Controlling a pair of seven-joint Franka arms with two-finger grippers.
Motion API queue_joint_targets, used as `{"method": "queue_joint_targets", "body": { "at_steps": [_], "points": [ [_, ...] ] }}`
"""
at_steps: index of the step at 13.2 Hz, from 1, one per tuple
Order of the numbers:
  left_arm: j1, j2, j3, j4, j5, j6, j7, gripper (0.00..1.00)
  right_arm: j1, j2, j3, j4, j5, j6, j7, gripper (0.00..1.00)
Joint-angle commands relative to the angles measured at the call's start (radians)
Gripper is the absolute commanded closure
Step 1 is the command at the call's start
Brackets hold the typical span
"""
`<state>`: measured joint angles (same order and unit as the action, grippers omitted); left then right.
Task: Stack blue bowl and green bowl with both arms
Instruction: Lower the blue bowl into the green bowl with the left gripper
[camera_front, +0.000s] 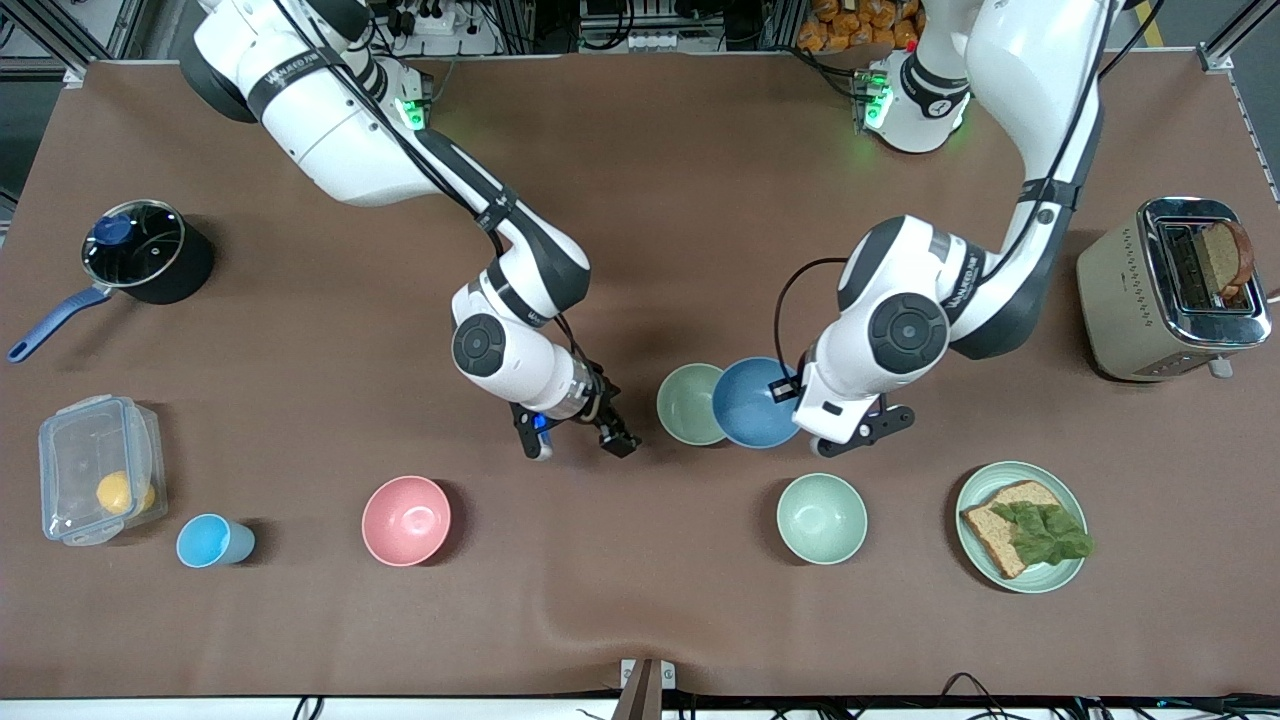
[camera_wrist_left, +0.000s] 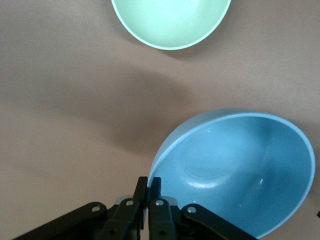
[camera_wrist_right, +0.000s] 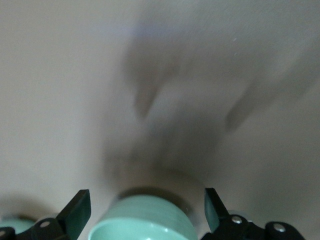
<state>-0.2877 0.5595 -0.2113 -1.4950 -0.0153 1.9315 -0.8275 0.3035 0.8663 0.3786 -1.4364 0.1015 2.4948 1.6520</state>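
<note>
Between closed jaws of left gripper (camera_wrist_left: 148, 182): rim of blue bowl (camera_front: 755, 402), lifted, tilted, overlapping green bowl (camera_front: 689, 403); probably stiff, light, slippery; right gripper (camera_front: 578, 438) open beside green bowl.

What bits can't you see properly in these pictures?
1. Front view: the left gripper's fingers hide under its own wrist. The left wrist view shows them shut on the blue bowl.
2. Front view: the blue bowl covers part of the green bowl.
3. Right wrist view: blurred, and the picture's edge cuts off the green bowl by the open right gripper.
</note>
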Motion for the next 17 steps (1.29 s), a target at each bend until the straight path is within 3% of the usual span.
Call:
{"method": "queue_joint_targets", "body": {
  "at_steps": [1,3,4,17],
  "points": [
    [-0.019,0.025,0.007,0.032,-0.040,0.021,-0.024,1.00,0.086,0.016,-0.079,0.013,0.001,0.007,0.096,0.00],
    [-0.047,0.045,0.007,0.032,-0.064,0.066,-0.025,1.00,0.179,0.039,-0.167,0.045,0.006,0.007,0.120,0.00],
    [-0.050,0.052,0.007,0.032,-0.075,0.082,-0.025,1.00,0.195,0.045,-0.179,0.047,0.006,0.009,0.135,0.00],
    [-0.085,0.134,0.007,0.025,-0.104,0.150,-0.024,1.00,0.195,0.048,-0.179,0.053,0.007,0.016,0.155,0.00]
  ]
}}
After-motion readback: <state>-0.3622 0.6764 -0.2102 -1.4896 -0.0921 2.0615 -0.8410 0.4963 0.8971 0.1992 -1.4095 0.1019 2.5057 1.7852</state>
